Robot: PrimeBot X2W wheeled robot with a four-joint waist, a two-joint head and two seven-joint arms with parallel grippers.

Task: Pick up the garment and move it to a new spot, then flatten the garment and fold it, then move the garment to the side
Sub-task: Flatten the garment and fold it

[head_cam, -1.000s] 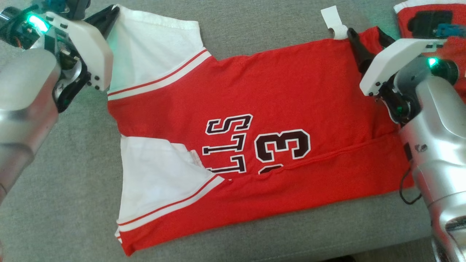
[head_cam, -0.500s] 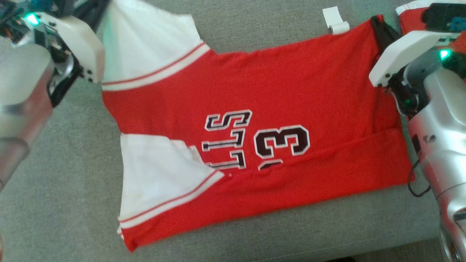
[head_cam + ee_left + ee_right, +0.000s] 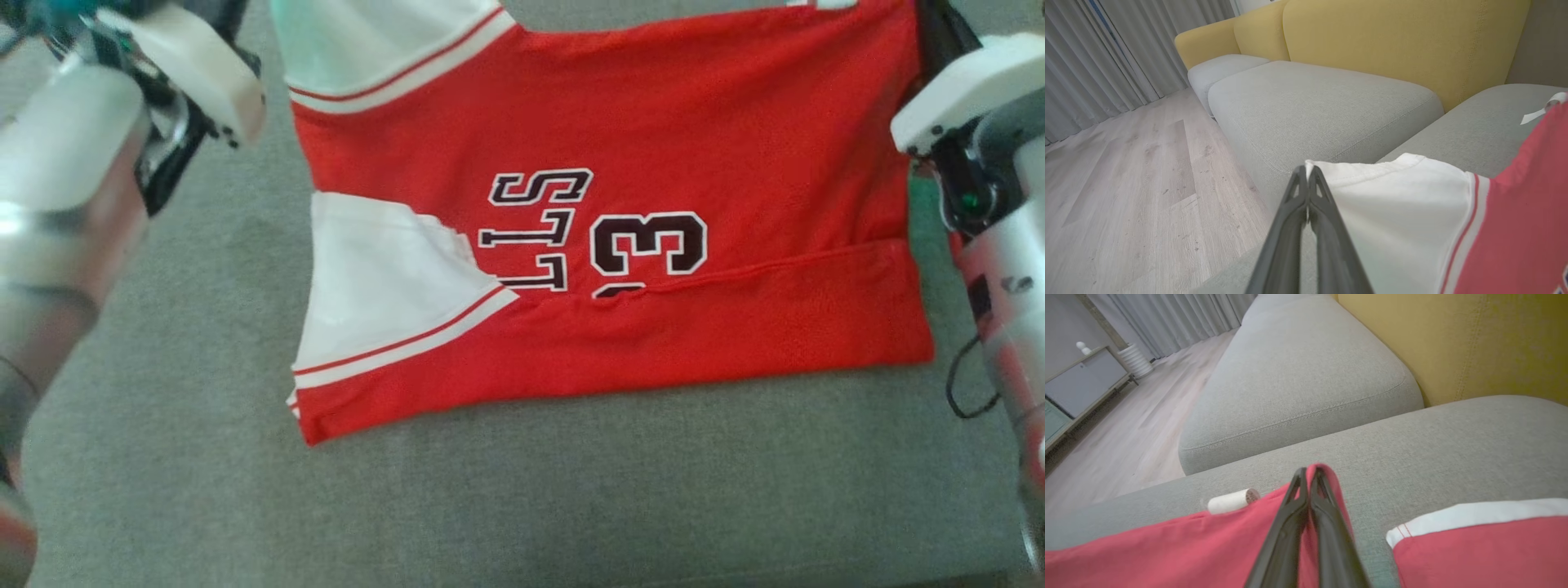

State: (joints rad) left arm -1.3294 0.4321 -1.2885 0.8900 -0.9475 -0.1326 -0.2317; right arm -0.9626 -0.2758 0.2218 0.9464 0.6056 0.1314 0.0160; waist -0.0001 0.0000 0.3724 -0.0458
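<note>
A grey sofa seat cushion (image 3: 522, 506) carried everything, with a yellow backrest (image 3: 1453, 343) behind it and a second grey cushion (image 3: 1298, 375) alongside. A red and white jersey (image 3: 653, 122) lay spread across it, lettering up, its near strip folded over onto the body and its far corners raised. A small white label (image 3: 1231, 501), curled up, was attached to the jersey's far edge. Another red and white garment (image 3: 1478, 547) lay near it, on the right.

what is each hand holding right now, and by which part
Both hold the red and white jersey: the left hand pinches the white sleeve at its edge, the right hand pinches a red hem corner.
</note>
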